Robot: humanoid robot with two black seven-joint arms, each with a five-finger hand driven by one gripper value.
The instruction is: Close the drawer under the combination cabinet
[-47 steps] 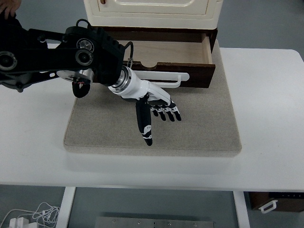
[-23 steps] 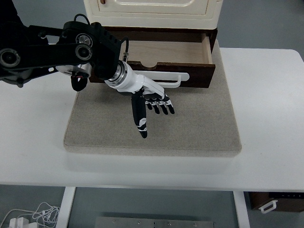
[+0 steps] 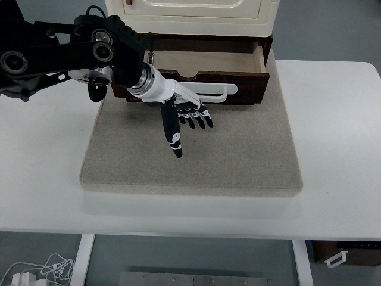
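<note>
A cream cabinet [image 3: 190, 15] stands at the back of a grey mat [image 3: 238, 149]. Under it a dark brown wooden drawer [image 3: 238, 83] with a light inside and a white bar handle [image 3: 221, 91] is pulled out part way. My left hand [image 3: 186, 116], white with black fingers, is open with fingers spread. Its back rests against the left part of the drawer front, below the handle. The fingers point down toward the mat. It holds nothing. My right arm is out of view.
The black left arm [image 3: 65, 53] crosses from the left edge over the white table [image 3: 339, 149]. A dark box [image 3: 348, 253] sits on the floor at bottom right. White cables [image 3: 36, 271] lie at bottom left.
My left hand has moved back and a little left, against the drawer front. The drawer has slid in toward the cabinet, so less of its inside shows.
</note>
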